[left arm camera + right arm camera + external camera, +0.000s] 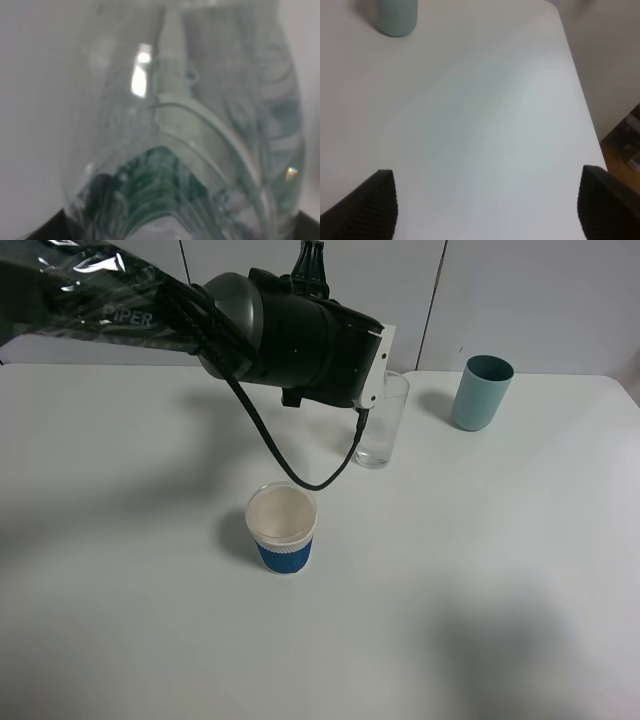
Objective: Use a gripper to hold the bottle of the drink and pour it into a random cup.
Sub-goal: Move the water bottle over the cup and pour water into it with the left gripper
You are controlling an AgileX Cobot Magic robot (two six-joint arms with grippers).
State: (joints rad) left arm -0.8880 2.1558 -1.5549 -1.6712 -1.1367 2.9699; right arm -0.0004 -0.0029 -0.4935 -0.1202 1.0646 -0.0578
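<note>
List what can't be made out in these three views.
- Bottle: exterior high, hidden behind the left arm; left wrist, too close and blurred to read its label or fill.
- Glass: exterior high, rim partly covered by the arm's white block; any pouring unseen.
- Teal tumbler: right wrist, cut off by the frame edge.

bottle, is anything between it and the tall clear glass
Nothing visible does. The arm hides the bottle from above, right at the rim of the glass; the paper cup and teal tumbler stand apart from it.
</note>
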